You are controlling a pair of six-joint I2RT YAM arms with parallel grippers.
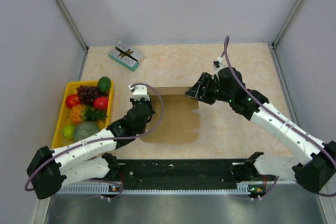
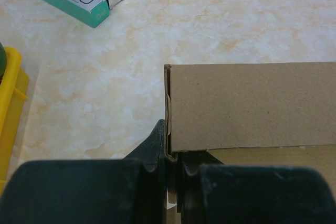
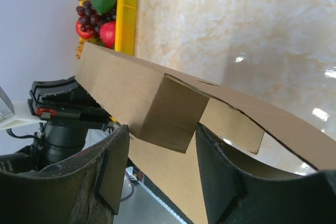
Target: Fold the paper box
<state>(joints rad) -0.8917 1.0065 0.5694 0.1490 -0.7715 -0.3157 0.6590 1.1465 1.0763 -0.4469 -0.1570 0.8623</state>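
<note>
The brown paper box (image 1: 176, 116) lies in the middle of the table, its far wall folded upright. My left gripper (image 1: 145, 103) is shut on the box's left side flap; in the left wrist view the flap edge (image 2: 169, 124) stands pinched between my fingers (image 2: 152, 150). My right gripper (image 1: 193, 94) is open at the box's far right corner. In the right wrist view a folded end tab (image 3: 168, 114) hangs between my spread fingers (image 3: 220, 177), touching neither.
A yellow tray (image 1: 60, 124) of toy fruit stands at the left. A small teal-and-white printed box (image 1: 126, 56) lies at the far left of the table. A black rail (image 1: 178, 174) runs along the near edge between the arm bases.
</note>
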